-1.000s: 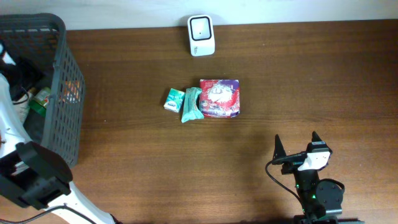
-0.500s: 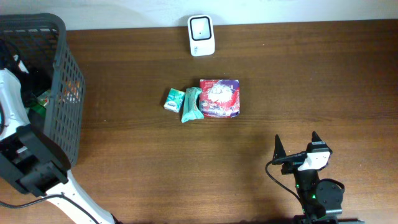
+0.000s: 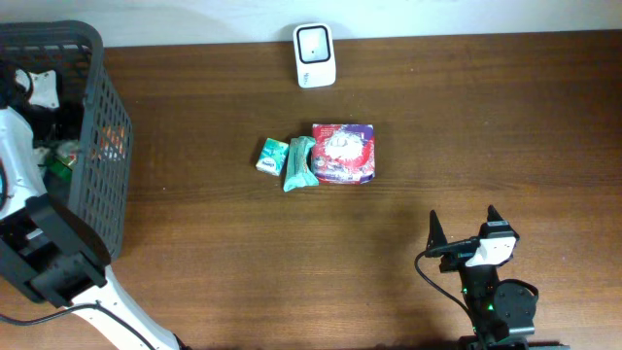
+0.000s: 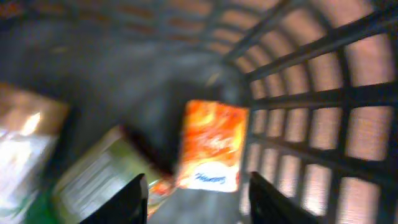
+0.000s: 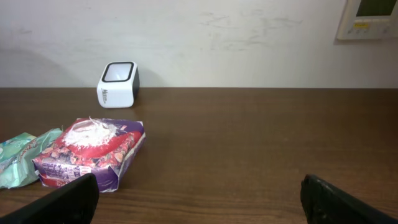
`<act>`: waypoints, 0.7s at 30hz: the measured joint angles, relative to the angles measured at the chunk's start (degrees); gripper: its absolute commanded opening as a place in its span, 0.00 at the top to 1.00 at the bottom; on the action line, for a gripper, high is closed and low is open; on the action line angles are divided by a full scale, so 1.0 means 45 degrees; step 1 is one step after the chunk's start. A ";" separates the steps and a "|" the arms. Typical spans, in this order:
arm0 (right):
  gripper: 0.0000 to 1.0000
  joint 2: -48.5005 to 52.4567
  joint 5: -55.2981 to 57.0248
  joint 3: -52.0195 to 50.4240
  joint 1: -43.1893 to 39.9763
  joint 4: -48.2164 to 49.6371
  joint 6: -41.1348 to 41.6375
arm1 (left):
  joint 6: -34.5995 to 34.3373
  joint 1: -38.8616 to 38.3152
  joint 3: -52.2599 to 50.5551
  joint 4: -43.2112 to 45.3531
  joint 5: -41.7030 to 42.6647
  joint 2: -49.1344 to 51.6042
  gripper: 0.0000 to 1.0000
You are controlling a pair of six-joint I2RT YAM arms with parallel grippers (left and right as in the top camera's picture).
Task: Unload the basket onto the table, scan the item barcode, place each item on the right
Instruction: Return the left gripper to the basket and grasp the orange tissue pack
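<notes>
Change, left arm: since a second ago my left arm (image 3: 19,156) has moved down and to the right in the basket (image 3: 92,58). Its white wrist part now shows there from overhead.
Change, elsewhere: none. The right arm and everything on the tabletop (image 3: 486,117) lie as they did.
Left tool (image 4: 198,180): fingers apart with nothing clamped between them. The wrist view is blurred by motion.
Right tool (image 3: 463,219): fingers wide apart and empty, parked low at the near edge of the tabletop and facing the scanner (image 3: 314,54).
Task item, location: I judge it to be the orange packet (image 4: 211,146). It stands in the basket against the grid wall, framed between my left fingers and beyond them.
Meaning for the task: I judge the pick is under way but not made. The lift out and the pass before the scanner remain to be done.
Count, scanner: one, at the far edge of the tabletop.
Count, basket: one, at the left end.
Count, goods on the tabletop: three, lying close together in a row. They are a small green box (image 3: 272,156), a teal pack (image 3: 300,162) and a red pack (image 3: 342,154).
Count, goods in the basket: at least three. These are the orange packet, a green pack (image 4: 93,180) and a pale wrapper (image 4: 25,149). I cannot tell whether there are more.
</notes>
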 measured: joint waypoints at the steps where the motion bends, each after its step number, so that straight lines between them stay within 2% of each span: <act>1: 0.01 0.0000 0.0000 0.0000 0.0000 0.0000 -0.0005 | 0.0000 0.0000 0.0000 0.0010 0.0403 0.0000 0.74; 2: 0.01 0.0000 0.0000 0.0000 0.0000 0.0000 -0.0005 | -0.0112 0.0000 0.0000 0.0005 0.0763 0.0000 0.77; 5: 0.02 0.0000 0.0000 0.0000 0.0000 0.0000 0.0000 | -0.0214 0.0000 -0.0228 0.0044 0.1132 0.0000 0.67; 16: 0.01 0.0000 0.0000 0.0000 0.0000 0.0000 0.0000 | -0.0233 0.0015 -0.1219 -0.0257 0.0379 0.0024 0.70; 21: 0.02 0.0000 0.0000 0.0000 0.0000 0.0000 0.0000 | -0.0233 0.0015 -0.2380 -0.0131 0.0379 0.0034 0.70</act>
